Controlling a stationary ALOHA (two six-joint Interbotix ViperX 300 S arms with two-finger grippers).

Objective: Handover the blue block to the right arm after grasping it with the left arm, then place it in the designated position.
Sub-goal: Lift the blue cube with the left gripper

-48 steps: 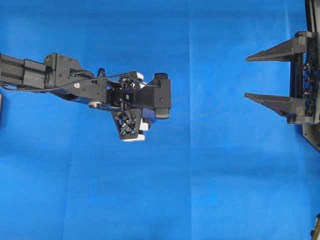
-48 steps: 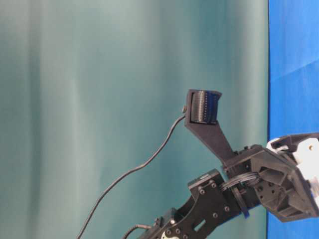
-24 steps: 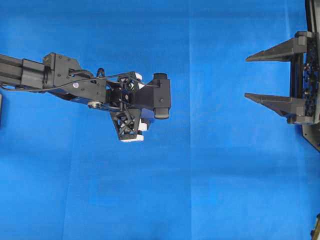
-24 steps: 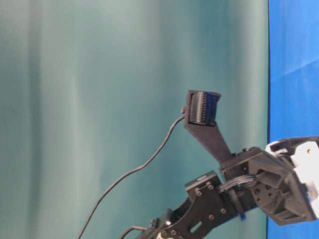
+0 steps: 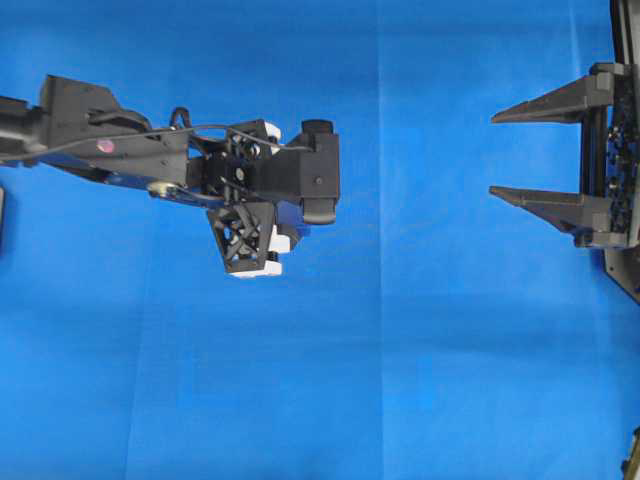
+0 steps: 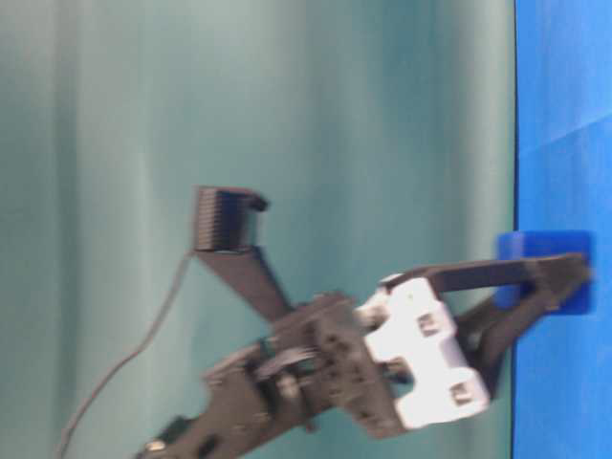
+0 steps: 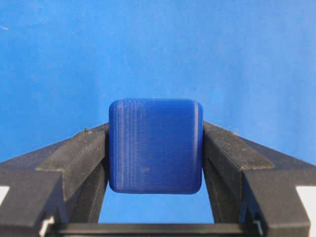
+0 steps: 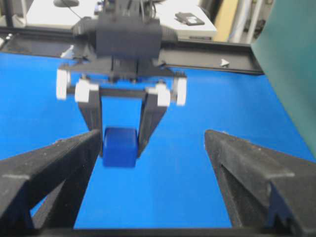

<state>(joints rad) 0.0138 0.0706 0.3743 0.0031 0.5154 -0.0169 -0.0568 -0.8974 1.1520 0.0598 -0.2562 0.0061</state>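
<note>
My left gripper [image 5: 250, 240], the one with white brackets, points down at the blue cloth [image 5: 420, 360] left of centre and is shut on the blue block [image 7: 155, 145]. The block is a small dark-blue cube clamped between both fingers, held well above the cloth. It also shows in the table-level view [image 6: 543, 273] and in the right wrist view [image 8: 120, 146]. In the overhead view the gripper partly hides it. My right gripper [image 5: 494, 154], all black, is open and empty at the right edge, its fingers pointing at the left gripper. No marker of the designated position shows.
A green curtain [image 8: 291, 69] stands along one side of the cloth. A black frame rail [image 8: 212, 49] runs along the far edge behind the left arm, with a desk beyond it. The left arm's cable [image 6: 124, 363] hangs behind it.
The left arm has risen and shifted slightly left and up in the overhead view. In the table-level view the gripper has moved left, and the held block now shows.
</note>
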